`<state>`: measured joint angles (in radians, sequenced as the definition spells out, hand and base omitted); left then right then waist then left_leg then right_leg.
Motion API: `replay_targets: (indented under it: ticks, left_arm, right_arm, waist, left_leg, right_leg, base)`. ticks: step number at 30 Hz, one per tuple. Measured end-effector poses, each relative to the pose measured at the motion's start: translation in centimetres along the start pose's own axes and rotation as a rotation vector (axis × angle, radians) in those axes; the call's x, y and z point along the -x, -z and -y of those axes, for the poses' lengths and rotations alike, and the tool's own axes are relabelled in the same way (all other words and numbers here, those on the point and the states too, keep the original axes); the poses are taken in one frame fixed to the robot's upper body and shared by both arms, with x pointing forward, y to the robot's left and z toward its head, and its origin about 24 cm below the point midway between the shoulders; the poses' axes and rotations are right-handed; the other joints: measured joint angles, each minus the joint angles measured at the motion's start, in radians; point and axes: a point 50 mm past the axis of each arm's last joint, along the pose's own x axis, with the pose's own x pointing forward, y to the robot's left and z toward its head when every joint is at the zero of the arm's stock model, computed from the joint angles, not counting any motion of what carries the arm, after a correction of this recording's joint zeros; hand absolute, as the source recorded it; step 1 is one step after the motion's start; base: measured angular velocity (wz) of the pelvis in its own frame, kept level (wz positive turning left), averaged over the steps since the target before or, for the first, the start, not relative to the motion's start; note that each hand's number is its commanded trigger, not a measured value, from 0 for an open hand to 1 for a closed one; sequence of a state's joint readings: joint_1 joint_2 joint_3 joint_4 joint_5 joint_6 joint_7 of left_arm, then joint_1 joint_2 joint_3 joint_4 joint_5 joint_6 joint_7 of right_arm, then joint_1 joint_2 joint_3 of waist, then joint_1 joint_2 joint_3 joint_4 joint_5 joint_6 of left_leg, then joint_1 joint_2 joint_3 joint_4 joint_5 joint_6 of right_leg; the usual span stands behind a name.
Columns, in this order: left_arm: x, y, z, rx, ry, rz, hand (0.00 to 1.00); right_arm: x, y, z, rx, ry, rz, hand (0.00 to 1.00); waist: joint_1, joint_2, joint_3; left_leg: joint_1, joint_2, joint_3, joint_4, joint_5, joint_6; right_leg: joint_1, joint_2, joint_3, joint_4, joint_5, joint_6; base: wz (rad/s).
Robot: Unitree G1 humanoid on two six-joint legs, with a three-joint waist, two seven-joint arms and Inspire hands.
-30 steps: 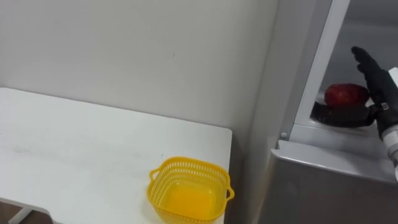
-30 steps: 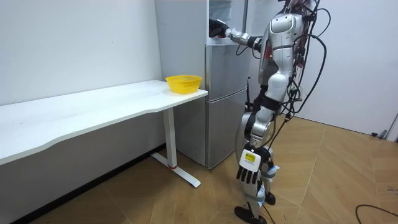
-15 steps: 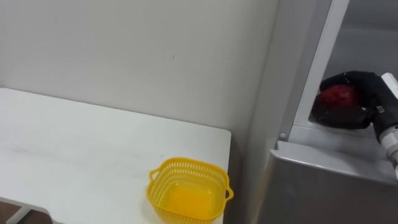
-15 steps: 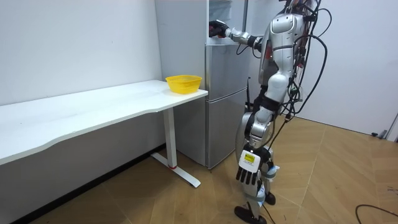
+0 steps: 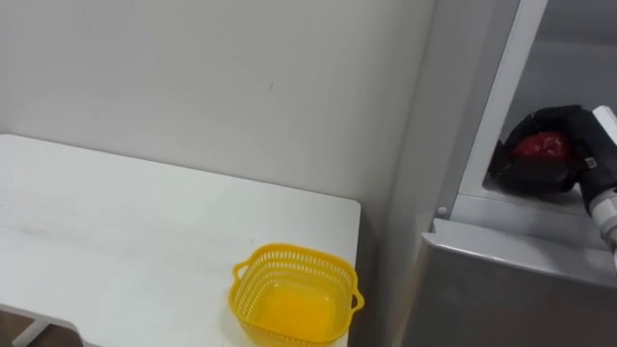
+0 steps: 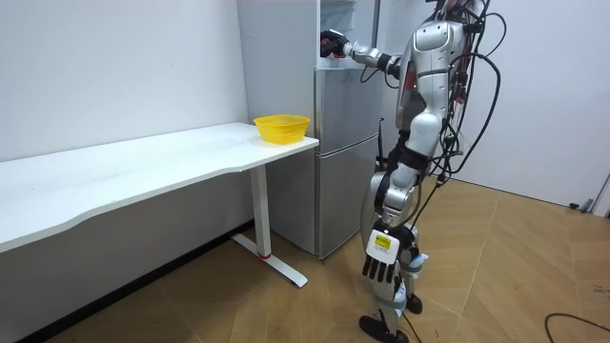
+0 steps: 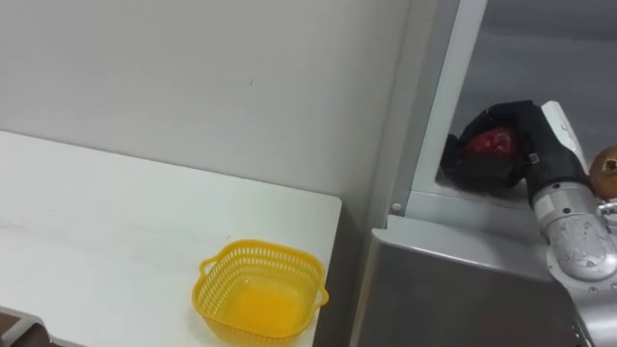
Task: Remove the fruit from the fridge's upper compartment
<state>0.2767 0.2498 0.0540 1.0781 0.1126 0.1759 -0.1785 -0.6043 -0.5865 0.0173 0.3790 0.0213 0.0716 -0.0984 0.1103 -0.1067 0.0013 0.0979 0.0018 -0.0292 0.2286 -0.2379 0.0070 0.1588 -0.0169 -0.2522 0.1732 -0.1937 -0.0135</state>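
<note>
We stand on the wood floor in front of the fridge (image 6: 338, 171), upper compartment open, right arm raised into it. The right hand (image 7: 522, 121) is over the front edge of the upper shelf (image 7: 453, 202), with its fingers curled round a red fruit (image 7: 492, 141). The fruit sits in that grasp just inside the door frame, at the shelf's left end. We cannot tell whether it rests on the shelf or is lifted off it. A dark shape lies under the fruit; we cannot tell whether it is a dish or part of the hand.

A round brownish thing (image 7: 606, 172) is on the same shelf, just right of the wrist and cut off by the view's edge.

The left hand (image 6: 379, 270) hangs low beside the leg, fingers loose and straight, holding nothing.

A yellow basket (image 5: 294, 294) sits on the white table (image 5: 96, 241) at its near right corner, next to the fridge. It has nothing in it.
</note>
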Motion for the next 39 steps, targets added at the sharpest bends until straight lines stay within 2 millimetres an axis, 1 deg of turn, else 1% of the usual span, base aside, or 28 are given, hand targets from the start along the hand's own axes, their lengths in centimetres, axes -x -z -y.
replay_targets:
  ticks: [5,8,10,12,13,15,17,19,21,23,25,27,30,33,35,37,39]
  left_arm:
    - [0.0,0.0,-0.1,0.001,-0.011,0.002,0.0]
    - [0.0,0.0,-0.2,0.001,-0.028,0.005,0.0]
    - [0.0,-0.1,-0.1,0.002,-0.03,0.009,0.0]
    - [0.0,0.1,0.0,0.003,-0.026,0.006,0.0]
    - [0.0,0.1,0.0,0.004,-0.026,0.004,0.0]
    - [-0.1,0.5,0.2,0.007,-0.025,-0.012,0.0]
    - [-0.1,0.8,0.4,0.01,-0.025,-0.017,0.0]
    - [-0.1,0.8,0.7,0.015,-0.026,-0.015,0.0]
    - [-0.2,1.0,1.1,0.017,-0.026,-0.015,0.0]
    - [-0.2,0.6,1.2,0.014,-0.025,0.005,0.0]
    - [-0.2,0.4,1.2,0.012,-0.026,0.026,0.0]
    - [-0.2,0.5,1.2,0.019,-0.028,0.029,0.0]
    - [-0.2,0.3,1.0,0.027,-0.037,0.042,0.0]
    - [-0.2,0.6,1.2,0.03,-0.032,0.034,0.0]
    - [-0.2,0.5,1.3,0.03,-0.031,0.037,0.0]
    - [-0.3,0.7,1.4,0.032,-0.026,0.031,0.0]
    - [-0.3,0.9,1.7,0.035,-0.015,0.025,0.0]
  right_arm:
    - [0.0,0.0,0.1,-0.039,0.025,-0.007,1.0]
    - [0.0,0.0,0.1,-0.044,0.043,-0.005,1.0]
    - [0.1,-0.3,0.1,-0.045,0.058,0.009,1.0]
    - [0.2,-1.2,-0.1,-0.058,0.064,0.047,1.0]
    - [0.3,-1.4,-0.2,-0.064,0.065,0.056,1.0]
    - [0.7,-1.7,-0.4,-0.073,0.078,0.074,1.0]
    - [0.9,-2.3,-0.6,-0.078,0.086,0.095,1.0]
    - [1.4,-2.9,-0.6,-0.076,0.106,0.13,1.0]
    - [2.1,-4.1,-0.6,-0.091,0.134,0.187,1.0]
    - [2.9,-4.8,0.0,-0.112,0.168,0.232,1.0]
    - [3.9,-5.9,0.6,-0.156,0.223,0.303,1.0]
    - [4.8,-6.6,0.7,-0.2,0.267,0.347,1.0]
    - [5.9,-7.3,0.8,-0.253,0.329,0.407,1.0]
    - [6.5,-7.5,0.9,-0.285,0.365,0.423,1.0]
    - [6.9,-7.9,1.0,-0.291,0.381,0.441,1.0]
    - [7.3,-8.7,1.2,-0.273,0.413,0.486,1.0]
    - [8.3,-10.3,1.6,-0.231,0.461,0.587,1.0]
  waist:
    - [0.003,0.004,-0.0007]
    - [0.006,0.009,0.0019]
    - [0.004,0.01,0.002]
    - [0.003,0.023,0.0049]
    - [0.002,0.027,0.0037]
    - [0.0,0.039,-0.0043]
    - [-0.003,0.044,-0.0075]
    - [-0.011,0.044,-0.008]
    - [-0.025,0.045,-0.0083]
    - [-0.026,0.045,-0.0082]
    - [-0.025,0.049,-0.0057]
    - [-0.025,0.053,-0.0032]
    - [-0.025,0.056,-0.0013]
    - [-0.028,0.058,-0.0005]
    - [-0.029,0.058,-0.0011]
    - [-0.029,0.06,-0.002]
    - [-0.023,0.065,-0.0057]
  left_leg:
    - [0.004,0.0,0.001,0.005,0.0,0.0]
    - [0.008,0.0,0.004,0.005,0.0,0.0]
    - [0.01,0.001,0.009,0.004,0.0,0.0]
    - [0.009,0.001,0.013,0.0,0.0,0.0]
    - [0.01,0.002,0.014,-0.001,0.0,0.0]
    - [0.016,0.002,0.017,-0.006,0.0,0.0]
    - [0.016,0.002,0.019,-0.007,0.0,0.0]
    - [0.018,0.002,0.018,-0.007,0.0,0.0]
    - [0.02,0.002,0.016,-0.007,0.0,0.0]
    - [0.021,0.002,0.017,-0.007,0.0,0.0]
    - [0.031,0.003,0.02,-0.009,0.0,0.0]
    - [0.036,0.003,0.024,-0.009,0.0,0.0]
    - [0.036,0.003,0.028,-0.009,0.0,0.0]
    - [0.036,0.004,0.035,-0.01,0.0,0.0]
    - [0.035,0.004,0.035,-0.015,-0.001,0.001]
    - [0.033,0.004,0.037,-0.015,-0.001,0.001]
    - [0.032,0.004,0.045,-0.015,0.0,0.001]
  right_leg:
    - [0.001,0.0,0.003,-0.001,0.0,0.0]
    - [0.003,0.0,0.005,0.0,0.0,0.0]
    - [0.0,0.0,0.005,0.0,0.0,0.0]
    - [-0.001,-0.001,0.006,0.001,0.0,0.0]
    - [-0.001,-0.001,0.006,0.001,0.0,0.0]
    - [-0.001,-0.001,0.009,0.001,0.0,0.0]
    - [-0.001,-0.001,0.009,0.0,0.0,0.0]
    - [-0.002,-0.001,0.007,-0.001,0.0,0.0]
    - [0.001,0.0,0.009,-0.003,0.0,0.0]
    - [0.002,0.001,0.016,-0.004,0.0,0.0]
    - [0.01,0.003,0.025,-0.005,0.0,0.0]
    - [0.016,0.003,0.027,-0.006,0.0,0.0]
    - [0.016,0.003,0.029,-0.004,0.0,0.0]
    - [0.014,0.002,0.031,-0.001,0.0,0.0]
    - [0.011,0.001,0.031,0.002,0.0,0.0]
    - [0.0,0.001,0.034,0.007,0.0,0.0]
    - [-0.002,0.002,0.044,0.011,0.0,0.0]
  base:
    - [0.0]
    - [-0.02]
    - [-0.06]
    - [-0.05]
    - [-0.04]
    - [-0.05]
    - [-0.02]
    - [0.0]
    - [0.0]
    - [0.0]
    - [-0.04]
    - [-0.06]
    - [-0.04]
    - [-0.05]
    - [0.0]
    - [-0.03]
    - [-0.1]
